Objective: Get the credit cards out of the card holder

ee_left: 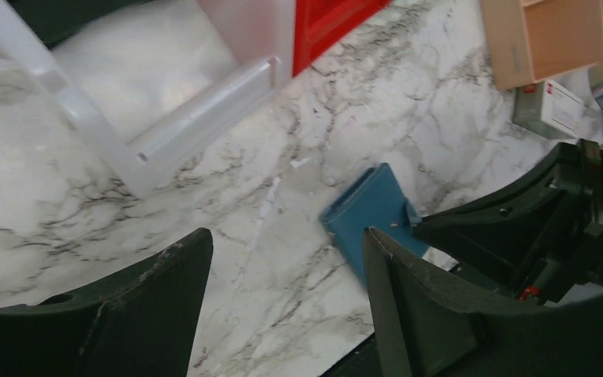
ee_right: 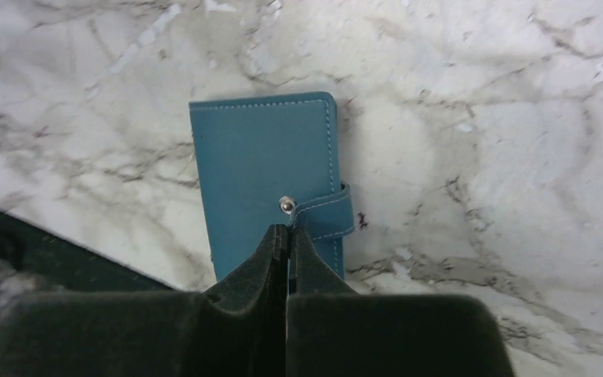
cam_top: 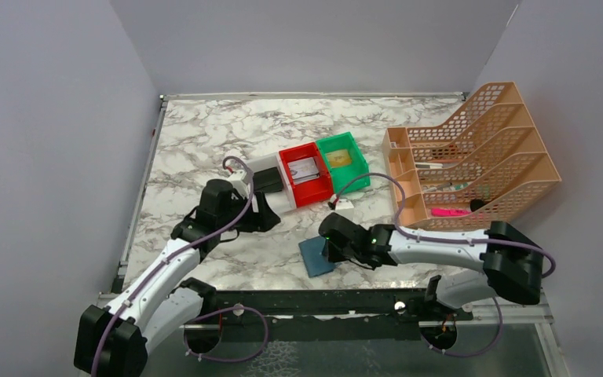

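Teal card holder (ee_right: 263, 169), right claw (ee_right: 286, 232) beside snap (ee_right: 286, 205)

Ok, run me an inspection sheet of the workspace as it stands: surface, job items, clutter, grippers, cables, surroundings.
Surface: marble-pattern table; no spills seen.
Job's things: teal card holder lies flat and closed near the front edge, snap tab unfastened; no cards seen out.
Clutter: white bin, red bin and green bin side by side; peach file rack at right; small white box.
Grippers: right gripper shut, tips at the tab's edge, pinch unclear; left gripper open, empty, over bare table.
Cables: purple cables run along both arms and loop at the bases.
Surroundings: plain grey walls on three sides.
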